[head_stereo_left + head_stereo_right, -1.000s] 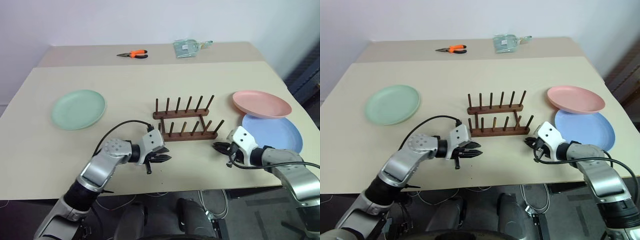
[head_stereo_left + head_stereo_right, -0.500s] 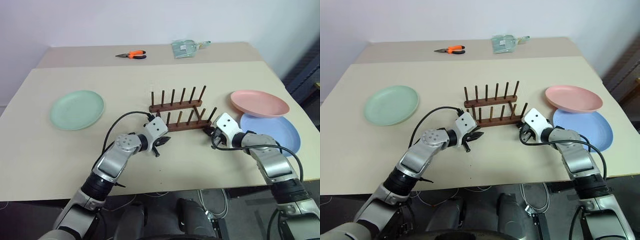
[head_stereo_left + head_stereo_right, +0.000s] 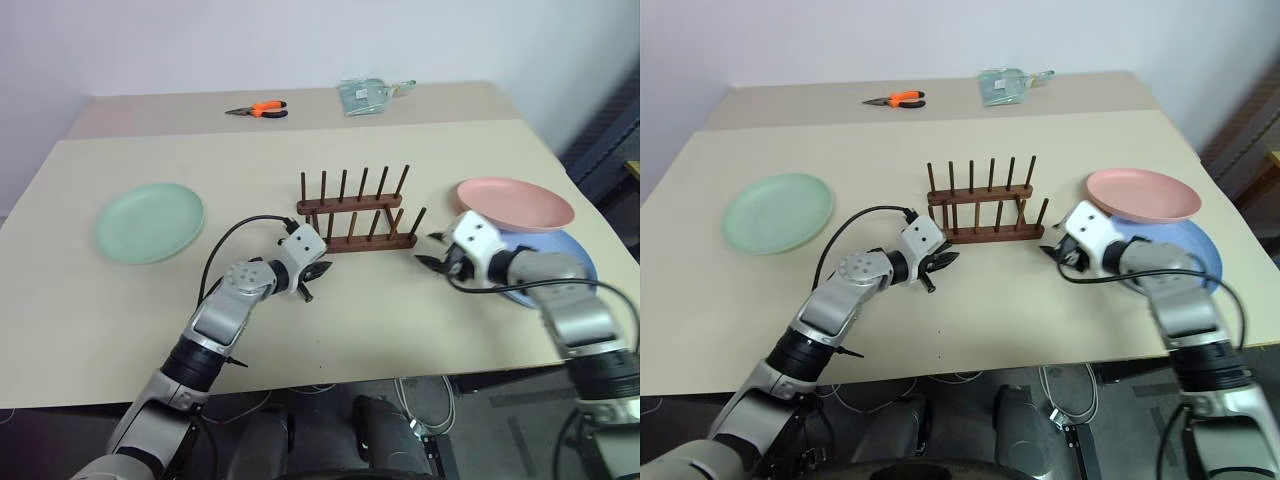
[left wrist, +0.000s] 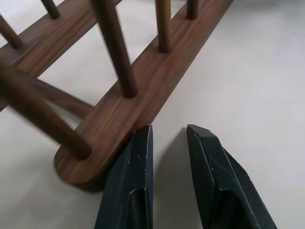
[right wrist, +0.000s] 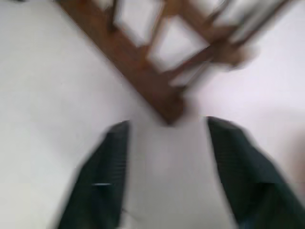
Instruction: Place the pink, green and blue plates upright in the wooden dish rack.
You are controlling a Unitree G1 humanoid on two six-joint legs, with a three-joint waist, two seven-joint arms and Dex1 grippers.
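The wooden dish rack point(image 3: 355, 215) stands in the middle of the table with nothing between its pegs. Far to its left the green plate point(image 3: 150, 222) lies flat. On its right the pink plate point(image 3: 515, 203) rests with its edge over the blue plate point(image 3: 583, 265), which my right arm partly hides. My left gripper point(image 3: 318, 277) sits low at the rack's near left end, its jaws a narrow gap apart and holding nothing. In the left wrist view one finger point(image 4: 136, 162) touches the end of the near base bar point(image 4: 119, 124). My right gripper point(image 3: 437, 252) hovers open just off the rack's right end.
Orange-handled pliers point(image 3: 258, 109) and a clear plastic bag point(image 3: 368, 95) lie on the far table section behind a seam. The table's front edge point(image 3: 400, 372) runs just under both arms. The right edge passes close behind the blue plate.
The rack has slid away from me and now sits square. My right gripper has opened and risen off the rack's right end. My left gripper followed the rack forward.
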